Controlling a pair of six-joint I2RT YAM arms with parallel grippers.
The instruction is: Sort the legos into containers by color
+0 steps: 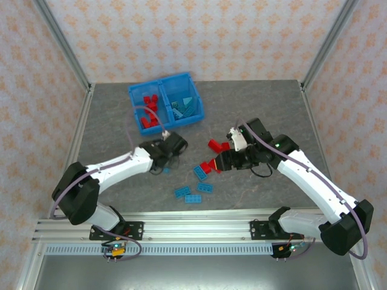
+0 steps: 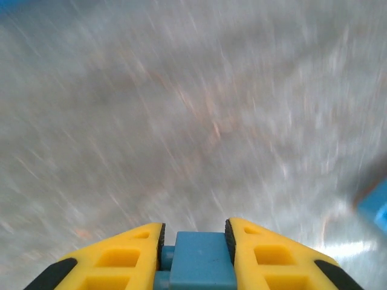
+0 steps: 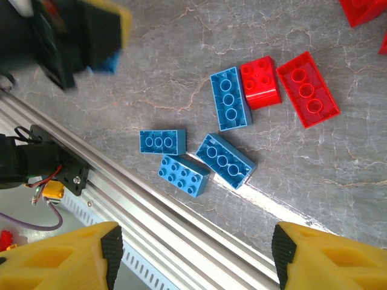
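From my station the biggest thing is the grey counter, and I place everything else against the blue bin that stands on it. The left arm reaches in to a spot just on the near side of the bin. The right arm bends in to a spot nearer than the bin and off to its right. The bin has two compartments side by side with a divider between them: red legos lie in the left one and light blue legos in the right one. The left tool has its yellow fingers pressed in on a light blue brick, which sits squarely between them. That wrist view is smeared, so I cannot tell how far the brick is above the counter. The right tool has its fingers spread wide with nothing between them, and it hangs over the loose bricks. Those loose bricks lie on the counter on the near side of the bin, toward its right, well apart from it. They are four light blue bricks close together, with two red bricks beside them on the bin's side, the smaller red one touching a blue one. Two more red bricks lie a little closer to the bin.
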